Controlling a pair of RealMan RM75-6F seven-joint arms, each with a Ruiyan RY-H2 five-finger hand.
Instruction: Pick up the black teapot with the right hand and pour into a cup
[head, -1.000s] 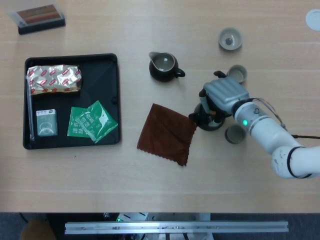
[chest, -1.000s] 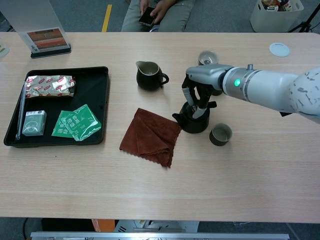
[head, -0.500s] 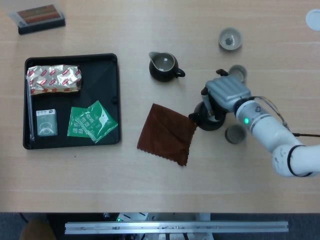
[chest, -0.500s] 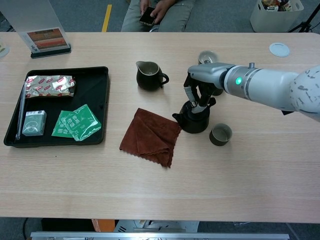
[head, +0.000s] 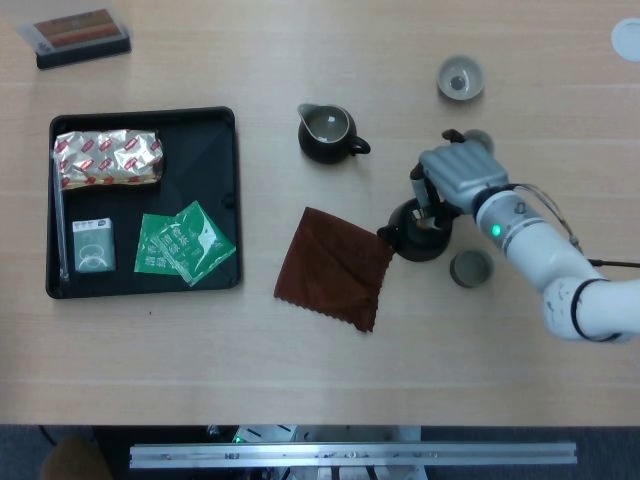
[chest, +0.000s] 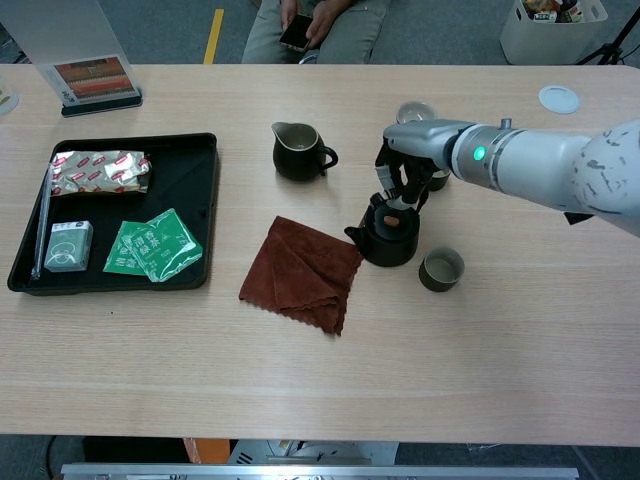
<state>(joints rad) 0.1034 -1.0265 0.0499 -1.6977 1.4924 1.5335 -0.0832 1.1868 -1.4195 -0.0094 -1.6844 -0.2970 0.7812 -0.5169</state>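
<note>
The black teapot (head: 417, 236) (chest: 388, 238) stands on the table with its spout pointing at the brown cloth. My right hand (head: 457, 176) (chest: 408, 165) hovers over the pot's far right side. Its fingers (chest: 397, 192) hang down, spread, onto the lid and rim, and close on nothing that I can see. A small grey cup (head: 471, 267) (chest: 441, 269) sits just right of the pot, nearer the table's front. A second cup (head: 461, 77) (chest: 416, 114) stands further back. A third cup (head: 479, 139) (chest: 438, 180) is mostly hidden behind the hand. My left hand shows in neither view.
A black pitcher (head: 327, 134) (chest: 298, 151) stands left of the pot, further back. The brown cloth (head: 335, 265) (chest: 301, 272) lies at the pot's spout side. A black tray (head: 218, 127) (chest: 200, 150) with packets sits on the left. A white lid (chest: 558, 98) lies far right.
My right hand has slid only slightly toward the back right, still over the teapot. The teapot has stayed put on the table.
</note>
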